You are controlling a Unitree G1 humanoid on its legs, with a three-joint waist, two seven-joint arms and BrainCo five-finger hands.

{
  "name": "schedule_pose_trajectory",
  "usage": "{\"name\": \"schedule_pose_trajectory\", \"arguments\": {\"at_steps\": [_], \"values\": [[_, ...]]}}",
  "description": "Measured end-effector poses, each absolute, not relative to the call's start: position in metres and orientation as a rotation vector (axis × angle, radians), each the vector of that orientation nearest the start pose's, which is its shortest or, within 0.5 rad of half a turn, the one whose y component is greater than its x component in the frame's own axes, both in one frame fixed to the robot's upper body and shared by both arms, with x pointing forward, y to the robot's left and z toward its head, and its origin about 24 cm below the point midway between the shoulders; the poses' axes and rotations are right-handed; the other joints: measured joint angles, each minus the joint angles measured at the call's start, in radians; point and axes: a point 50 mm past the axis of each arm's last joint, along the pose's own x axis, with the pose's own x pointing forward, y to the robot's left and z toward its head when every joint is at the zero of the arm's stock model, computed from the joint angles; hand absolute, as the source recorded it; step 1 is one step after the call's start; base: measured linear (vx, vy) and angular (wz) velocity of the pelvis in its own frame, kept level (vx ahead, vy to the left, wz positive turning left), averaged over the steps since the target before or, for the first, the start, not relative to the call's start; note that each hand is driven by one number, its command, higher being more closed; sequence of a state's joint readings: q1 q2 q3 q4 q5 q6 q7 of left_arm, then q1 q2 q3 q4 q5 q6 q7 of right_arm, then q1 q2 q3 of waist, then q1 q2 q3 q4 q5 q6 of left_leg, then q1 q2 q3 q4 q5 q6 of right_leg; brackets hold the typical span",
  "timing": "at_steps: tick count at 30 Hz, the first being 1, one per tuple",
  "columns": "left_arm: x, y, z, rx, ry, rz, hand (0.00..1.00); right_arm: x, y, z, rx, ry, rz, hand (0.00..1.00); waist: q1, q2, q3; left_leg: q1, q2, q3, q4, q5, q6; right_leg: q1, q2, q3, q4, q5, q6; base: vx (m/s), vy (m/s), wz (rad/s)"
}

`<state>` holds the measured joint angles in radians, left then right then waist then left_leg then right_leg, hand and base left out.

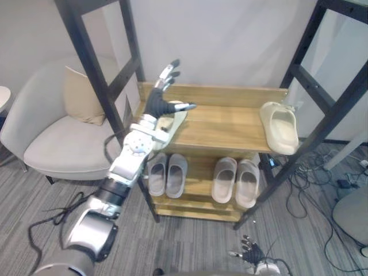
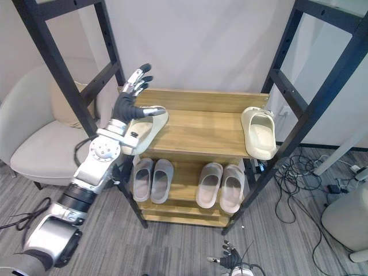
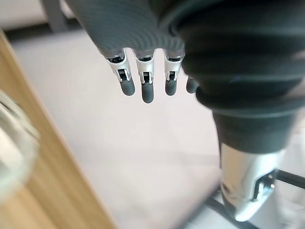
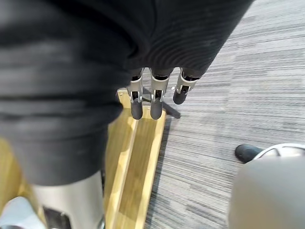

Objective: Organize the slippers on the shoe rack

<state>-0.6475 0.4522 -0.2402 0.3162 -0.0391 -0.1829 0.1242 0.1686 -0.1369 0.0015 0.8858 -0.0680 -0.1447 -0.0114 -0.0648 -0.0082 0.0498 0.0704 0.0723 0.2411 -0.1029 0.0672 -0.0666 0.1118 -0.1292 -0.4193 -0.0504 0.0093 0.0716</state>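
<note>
A wooden shoe rack (image 1: 224,123) stands against the wall. One cream slipper (image 1: 175,121) lies at the left end of its top shelf. A second cream slipper (image 1: 280,127) sits at the right end, its heel at the front edge. My left hand (image 1: 156,103) is raised just above the left slipper, open with fingers (image 3: 147,88) spread, holding nothing. Two pairs of grey slippers (image 1: 167,174) (image 1: 236,181) rest side by side on the lower shelf. My right hand (image 1: 251,251) hangs low near the floor in front of the rack, open and empty.
Black metal frame posts (image 1: 95,63) (image 1: 322,115) flank the rack on both sides. A light armchair (image 1: 63,138) with a cushion stands to the left. Cables (image 1: 310,190) lie on the carpet to the right, beside a grey rounded object (image 1: 351,215).
</note>
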Motion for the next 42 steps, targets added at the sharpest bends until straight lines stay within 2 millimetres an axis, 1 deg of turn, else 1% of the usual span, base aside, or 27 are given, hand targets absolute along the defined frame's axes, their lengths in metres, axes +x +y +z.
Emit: {"name": "schedule_pose_trajectory", "arguments": {"at_steps": [2,4,9,11,14,16,18,21,23,28,35,38,42], "values": [[0.353,0.167,0.179,0.491,-0.475,-0.082,0.00,0.105,-0.204,-0.144,-0.181,0.909,-0.054,0.00,-0.001,0.000,0.000,0.000,-0.001,-0.001,0.000,0.000,-0.001,0.005,0.002,-0.001,-0.011,0.005,0.000,0.05,-0.008,0.00],[0.356,0.182,0.175,0.551,-0.433,-0.043,0.00,0.104,-0.204,-0.144,-0.180,0.911,-0.053,0.00,-0.002,0.000,0.000,0.001,-0.002,-0.005,0.000,-0.001,-0.001,0.011,0.004,-0.002,-0.021,0.006,-0.001,0.04,-0.013,0.00],[0.361,0.198,0.170,0.637,-0.365,-0.016,0.00,0.104,-0.203,-0.144,-0.176,0.911,-0.046,0.00,-0.003,0.003,0.003,0.001,-0.001,-0.005,0.000,-0.002,-0.003,0.011,0.005,-0.001,-0.024,0.005,-0.002,0.00,0.000,0.00],[0.362,0.201,0.169,0.650,-0.351,-0.016,0.00,0.104,-0.203,-0.145,-0.175,0.912,-0.047,0.00,-0.004,0.004,0.005,0.001,0.000,-0.005,0.000,-0.003,-0.004,0.011,0.005,0.001,-0.023,0.005,-0.002,-0.02,0.004,-0.01],[0.368,0.203,0.176,0.694,-0.349,-0.005,0.00,0.105,-0.204,-0.144,-0.175,0.904,-0.046,0.00,-0.004,0.004,0.020,0.000,0.001,-0.002,0.000,-0.004,-0.005,0.003,0.006,0.009,-0.022,0.004,-0.006,-0.05,0.011,-0.08],[0.370,0.211,0.182,0.746,-0.346,0.016,0.00,0.105,-0.204,-0.143,-0.175,0.902,-0.044,0.00,-0.008,0.005,0.030,-0.002,0.004,0.006,0.000,-0.005,-0.006,-0.007,0.007,0.018,-0.019,0.002,-0.011,-0.04,0.007,-0.14],[0.372,0.217,0.183,0.791,-0.329,0.036,0.00,0.099,-0.206,-0.145,-0.171,0.919,-0.047,0.00,-0.014,0.005,0.034,-0.003,0.005,0.012,0.000,-0.008,-0.011,-0.012,0.007,0.023,-0.018,0.002,-0.011,-0.02,0.002,-0.11],[0.373,0.221,0.184,0.821,-0.313,0.048,0.00,0.089,-0.209,-0.146,-0.171,0.944,-0.052,0.00,-0.021,0.007,0.036,-0.006,0.006,0.017,0.000,-0.013,-0.015,-0.017,0.009,0.032,-0.019,0.002,-0.009,0.02,-0.002,-0.05],[0.373,0.220,0.184,0.842,-0.315,0.049,0.00,0.087,-0.210,-0.147,-0.167,0.948,-0.059,0.00,-0.020,0.009,0.037,-0.009,0.007,0.020,0.000,-0.013,-0.015,-0.023,0.010,0.038,-0.019,0.005,-0.005,0.03,-0.006,-0.06],[0.376,0.224,0.181,0.888,-0.287,0.054,0.00,0.087,-0.216,-0.146,-0.149,0.945,-0.087,0.00,-0.019,0.026,0.047,-0.015,0.011,0.027,0.000,-0.013,-0.015,-0.039,0.012,0.049,-0.009,0.006,-0.007,-0.02,-0.002,-0.05],[0.381,0.234,0.186,0.959,-0.250,0.084,0.00,0.086,-0.217,-0.146,-0.145,0.946,-0.094,0.00,-0.020,0.030,0.056,-0.037,0.015,0.054,0.000,-0.014,-0.019,-0.085,0.012,0.077,0.003,0.006,-0.014,-0.07,0.011,-0.13],[0.383,0.239,0.185,0.988,-0.218,0.087,0.00,0.078,-0.217,-0.147,-0.132,0.961,-0.105,0.00,-0.025,0.030,0.061,-0.038,0.016,0.057,-0.001,-0.014,-0.020,-0.095,0.012,0.087,0.012,0.006,-0.014,-0.06,0.003,-0.07],[0.383,0.239,0.187,1.009,-0.219,0.090,0.00,0.079,-0.215,-0.146,-0.122,0.952,-0.109,0.00,-0.026,0.031,0.065,-0.048,0.017,0.060,-0.005,-0.014,-0.020,-0.110,0.011,0.096,0.016,0.006,-0.014,-0.03,0.002,-0.02]]}}
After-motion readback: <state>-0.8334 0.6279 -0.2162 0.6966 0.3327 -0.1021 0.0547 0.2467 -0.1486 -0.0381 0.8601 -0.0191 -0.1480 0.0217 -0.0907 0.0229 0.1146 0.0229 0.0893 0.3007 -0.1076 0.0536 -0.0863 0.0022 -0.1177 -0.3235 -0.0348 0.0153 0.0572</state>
